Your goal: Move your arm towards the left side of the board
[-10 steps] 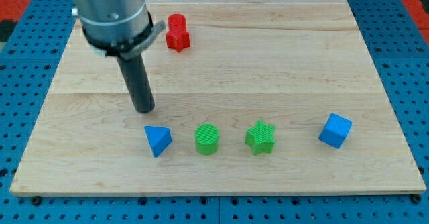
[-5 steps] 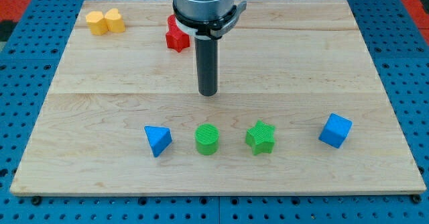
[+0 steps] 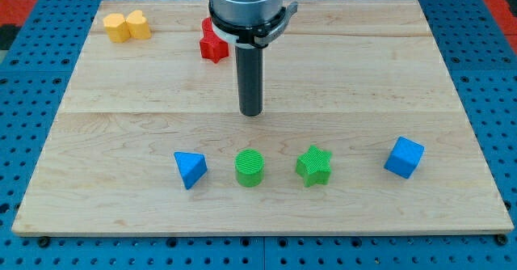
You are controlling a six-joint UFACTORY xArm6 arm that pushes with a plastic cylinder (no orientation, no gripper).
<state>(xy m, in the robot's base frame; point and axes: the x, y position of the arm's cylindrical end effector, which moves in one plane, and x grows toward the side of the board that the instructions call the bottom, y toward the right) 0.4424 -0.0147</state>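
Near the middle of the frame, camera view: my tip [image 3: 251,112], a bare rod end holding nothing, rests on the wooden board [image 3: 452,84], touching no block; above the row of four blocks and well apart from it; the red block [image 3: 212,42] lies up and to its left, partly hidden by the arm housing.

Upper left of the frame: two yellow blocks [image 3: 127,26], touching side by side, shapes unclear.

Lower part of the frame, left to right: blue triangular block [image 3: 190,170]; green cylinder [image 3: 250,167]; green star [image 3: 313,166]; blue cube [image 3: 403,157].

Step in hand, by judgement: the leftward travel looks not yet made, the tip sitting about mid-board; the next move calls for a slide towards the frame's left along the bare lane between the yellow pair and the blue triangular block.

Containers: none visible.
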